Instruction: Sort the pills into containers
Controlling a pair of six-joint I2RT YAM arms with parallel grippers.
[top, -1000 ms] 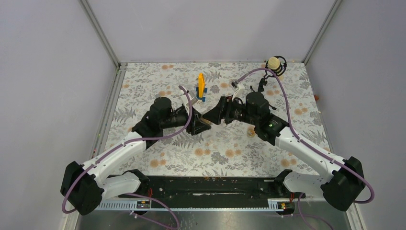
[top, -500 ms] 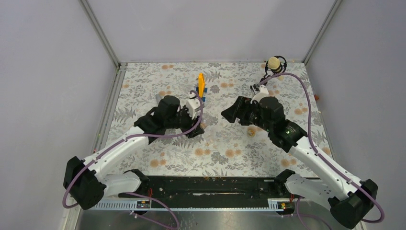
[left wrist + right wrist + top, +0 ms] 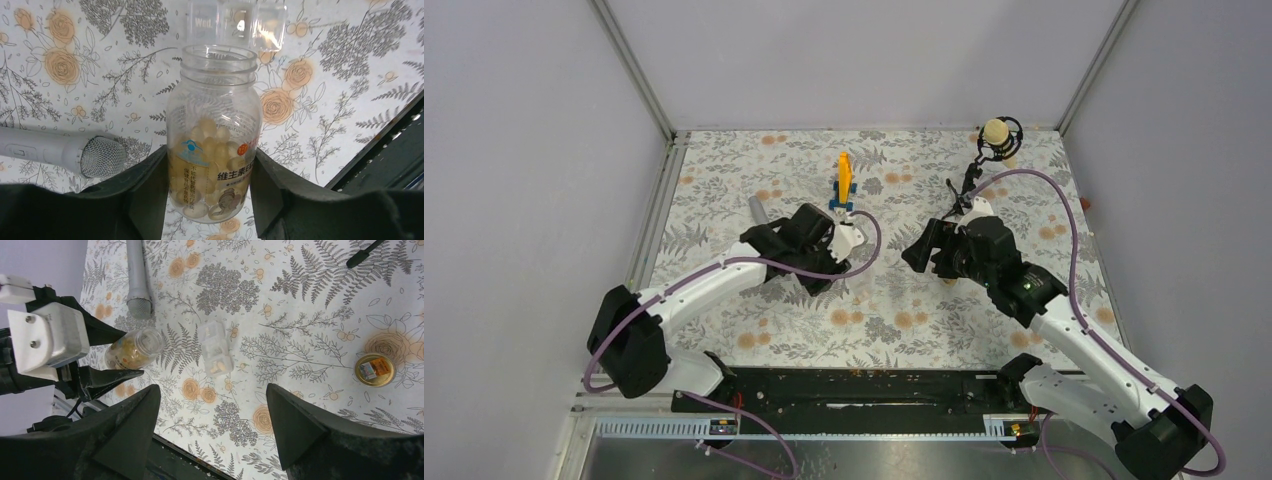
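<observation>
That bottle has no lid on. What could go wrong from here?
1. The left hand holds the open bottle with its mouth toward the small clear pill box; the pills could pour out too fast and miss it.
2. Nothing holds the box, so a nudge might shift it.

Bench (image 3: pixel 904 312) covered in a floral print, grey ferns and orange blooms. Grey handheld microphone (image 3: pixel 755 210) lies flat toward the left edge, mesh head turned to the near edge. An upright orange piece on a blue base (image 3: pixel 844 178) stands by the middle of the far edge, a cream-headed microphone on a black stand (image 3: pixel 996 132) sits in the far right corner, and a round gold cap (image 3: pixel 375 370) lies flat right of centre, apart from the rest.
</observation>
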